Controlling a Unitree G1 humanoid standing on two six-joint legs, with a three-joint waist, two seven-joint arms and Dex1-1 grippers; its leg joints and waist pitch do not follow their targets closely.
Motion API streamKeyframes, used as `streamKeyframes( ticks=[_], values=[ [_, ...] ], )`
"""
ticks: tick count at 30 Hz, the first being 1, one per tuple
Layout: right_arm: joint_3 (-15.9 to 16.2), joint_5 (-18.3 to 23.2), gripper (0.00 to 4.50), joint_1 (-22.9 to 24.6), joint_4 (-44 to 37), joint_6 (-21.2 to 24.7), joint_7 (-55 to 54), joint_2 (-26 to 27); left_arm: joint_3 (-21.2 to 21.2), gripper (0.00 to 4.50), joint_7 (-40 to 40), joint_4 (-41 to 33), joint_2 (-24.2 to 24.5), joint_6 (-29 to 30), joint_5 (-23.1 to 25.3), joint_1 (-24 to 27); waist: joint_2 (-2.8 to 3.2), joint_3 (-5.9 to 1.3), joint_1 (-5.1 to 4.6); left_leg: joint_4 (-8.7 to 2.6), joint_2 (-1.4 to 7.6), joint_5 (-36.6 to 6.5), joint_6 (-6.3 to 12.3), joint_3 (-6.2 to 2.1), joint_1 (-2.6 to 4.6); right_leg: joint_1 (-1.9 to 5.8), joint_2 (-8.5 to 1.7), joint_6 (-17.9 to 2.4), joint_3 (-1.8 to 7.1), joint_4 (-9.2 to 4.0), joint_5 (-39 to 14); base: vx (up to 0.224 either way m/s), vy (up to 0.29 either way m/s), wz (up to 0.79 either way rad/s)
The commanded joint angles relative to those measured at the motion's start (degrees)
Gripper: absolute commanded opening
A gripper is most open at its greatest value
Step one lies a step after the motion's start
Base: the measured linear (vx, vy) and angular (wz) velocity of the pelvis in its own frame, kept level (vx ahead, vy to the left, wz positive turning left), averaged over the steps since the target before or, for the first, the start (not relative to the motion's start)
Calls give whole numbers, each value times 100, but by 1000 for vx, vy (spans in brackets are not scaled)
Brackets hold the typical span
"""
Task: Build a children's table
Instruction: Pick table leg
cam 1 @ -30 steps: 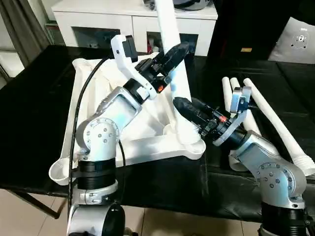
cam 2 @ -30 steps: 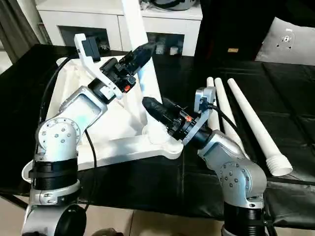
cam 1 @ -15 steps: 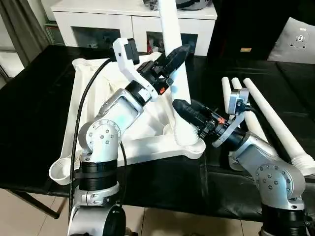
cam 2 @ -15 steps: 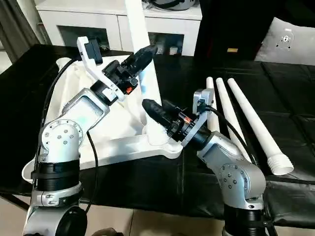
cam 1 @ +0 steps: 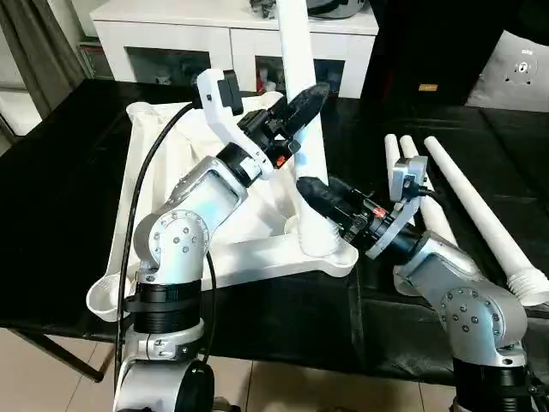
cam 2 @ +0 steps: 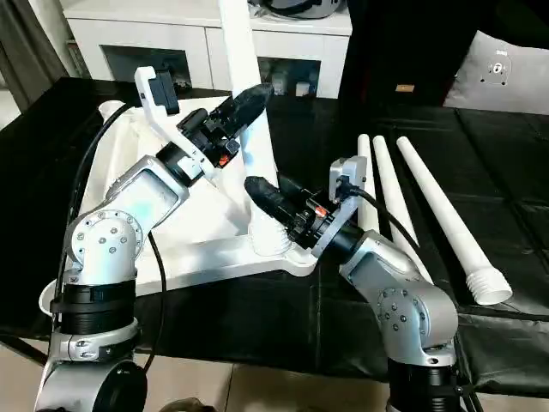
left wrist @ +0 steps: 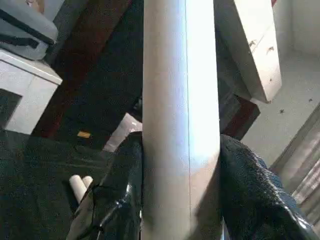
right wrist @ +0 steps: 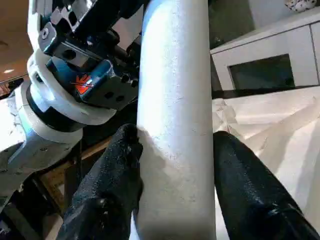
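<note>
- We see the tabletop [cam 1: 257, 249] lying ribbed side up on the black desk [cam 1: 51, 197], at roughly 10 o'clock in the head views.
- One leg [cam 1: 302, 112] is held upright over the near-right corner socket [cam 1: 319, 249] of the tabletop.
- Our left hand [cam 1: 302, 101] is clamped on this leg partway up its shaft; the left wrist view shows both fingers [left wrist: 117, 200] pressed against its sides.
- Our right hand [cam 1: 316, 196] grips the same leg lower down, above the socket; the right wrist view shows its fingers [right wrist: 112, 190] bracketing the tube.
- The right wrist view also shows the left hand's wrist housing [right wrist: 75, 85] close beside the leg, a detail the head views show less clearly.
- Three spare legs [cam 2: 429, 206] lie side by side on the desk at 3 o'clock, well apart from the tabletop, flared ends toward us.
- The tabletop's near-left corner [cam 1: 107, 296] lies just inside the near desk edge.
- Bare desk surface lies open at 9 o'clock.
- A white cabinet [cam 1: 197, 39] stands behind the desk at 12 o'clock.
</note>
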Motion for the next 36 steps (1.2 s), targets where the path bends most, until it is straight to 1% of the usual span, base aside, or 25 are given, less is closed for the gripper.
streamKeyframes(
  ticks=[1,3,4,7,9,10,11,12,15,17,19,21,22,23,25,26,27,28,30,31,32,33,34,35,36],
  values=[
    [44,-56,254,-84,187,44,-135,23,-95,177,103,-24,41,-48,133,-23,-101,-391,13,-372,411,-182,422,-121,21,365,-499,-1260,278,-380,-312,0,0,0],
    [3,-24,275,-114,271,55,-175,36,-89,177,118,-20,75,-82,167,-30,-88,-388,7,-375,414,-201,406,-123,30,346,-499,-1251,280,-388,-361,0,0,0],
    [-34,-21,289,-125,303,75,-216,36,-94,177,133,2,116,-118,213,-38,-101,-388,2,-375,412,-195,388,-121,29,354,-492,-1247,282,-381,-335,0,0,0],
    [-65,10,307,-126,326,193,-241,-29,-108,177,134,50,204,-178,315,-53,-90,-390,1,-377,409,-174,378,-125,30,359,-489,-1223,283,-375,-273,0,0,0],
    [-32,-39,332,-67,289,95,-158,-142,-137,177,110,104,310,-249,456,-76,-91,-392,3,-373,405,-163,379,-123,25,361,-488,-1213,283,-375,-237,0,0,0],
    [21,-181,332,-19,238,-94,-111,-213,-150,177,94,132,363,-278,515,-90,-97,-392,8,-371,405,-176,374,-122,21,361,-489,-1168,281,-379,-268,0,0,0],
    [59,-283,344,12,204,-226,-80,-261,-159,177,83,150,396,-296,552,-100,-97,-396,10,-370,406,-173,357,-121,23,361,-488,-1145,282,-375,-265,0,0,0],
    [121,-452,344,53,169,-408,-56,-329,-158,177,68,171,433,-314,582,-111,-88,-392,8,-369,403,-182,334,-119,21,357,-492,-1137,284,-375,-266,0,0,0],
    [109,-786,373,105,123,-625,-325,-440,-235,177,-62,257,645,-359,730,-139,-81,-399,3,-369,401,-141,313,-125,26,351,-484,-1137,280,-363,-192,0,0,0],
    [44,-754,384,66,127,-557,-316,-537,-262,177,-142,328,729,-380,766,-145,-86,-399,-3,-370,394,-148,339,-121,31,356,-474,-1156,281,-360,-165,0,0,0],
    [-14,-696,384,-4,133,-466,-287,-630,-256,177,-198,401,795,-383,776,-170,-86,-400,4,-365,392,-159,374,-117,32,359,-482,-1203,282,-359,-150,0,0,0],
    [-59,-551,385,-56,141,-276,-266,-685,-246,177,-219,451,829,-388,780,-192,-95,-399,0,-362,387,-170,405,-118,30,366,-474,-1243,279,-353,-150,0,0,0],
    [-144,-386,385,-159,209,-84,-277,-725,-230,177,-263,532,879,-396,766,-235,-118,-400,0,-359,386,-165,430,-114,28,368,-478,-1257,279,-358,-158,0,0,0],
    [-191,-341,385,-217,257,-36,-306,-725,-220,177,-287,563,899,-392,752,-255,-110,-399,4,-357,378,-169,438,-115,31,367,-481,-1266,278,-357,-197,0,0,0],
    [-245,-320,385,-316,355,-45,-326,-713,-194,177,-371,610,926,-361,686,-296,-104,-399,7,-357,391,-194,415,-113,34,354,-491,-1273,274,-362,-313,0,0,0],
    [-196,-400,385,-393,459,-220,-196,-755,-214,177,-547,619,974,-360,635,-315,-89,-398,12,-355,394,-229,387,-107,41,340,-491,-1290,273,-370,-366,0,0,0],
    [-166,-427,385,-435,515,-262,-130,-787,-234,177,-641,623,1009,-333,607,-323,-93,-400,9,-360,398,-207,375,-110,37,345,-491,-1294,274,-361,-336,0,0,0],
    [-144,-439,385,-464,553,-284,-89,-812,-248,177,-706,629,1034,-314,588,-330,-64,-395,4,-361,398,-227,364,-112,37,340,-484,-1307,273,-363,-302,0,0,0],
    [-77,-341,385,-549,618,-92,162,-978,-265,177,-969,595,1094,-155,383,-353,-50,-406,19,-355,393,-202,355,-115,36,356,-486,-1350,272,-340,-177,0,0,0],
    [-75,-284,385,-573,633,-19,260,-1037,-277,177,-1059,576,1116,-96,313,-369,-62,-410,23,-352,392,-174,372,-116,34,365,-486,-1386,272,-330,-73,0,0,0],
    [-85,-210,385,-602,650,52,363,-1097,-291,177,-1165,557,1145,-23,234,-391,-88,-406,24,-354,397,-194,403,-110,35,366,-489,-1421,271,-334,-44,0,0,0],
    [-119,-106,385,-641,678,142,466,-1158,-318,177,-1292,537,1187,41,171,-417,-79,-408,29,-349,395,-191,419,-115,38,370,-492,-1443,269,-320,-38,0,0,0],
    [-169,42,385,-683,708,238,635,-1231,-322,177,-1381,524,1206,96,108,-448,-88,-409,39,-346,397,-180,451,-111,39,366,-495,-1458,270,-325,-61,0,0,0],
    [-175,58,385,-688,711,249,654,-1239,-322,177,-1390,523,1208,102,101,-451,-83,-412,49,-342,397,-168,472,-110,36,372,-501,-1475,270,-322,-71,0,0,0],
    [-206,161,385,-721,736,320,780,-1295,-318,177,-1450,524,1220,127,65,-477,-83,-412,49,-342,397,-168,472,-110,36,372,-501,-1475,270,-322,-71,0,0,0]
  ],
)
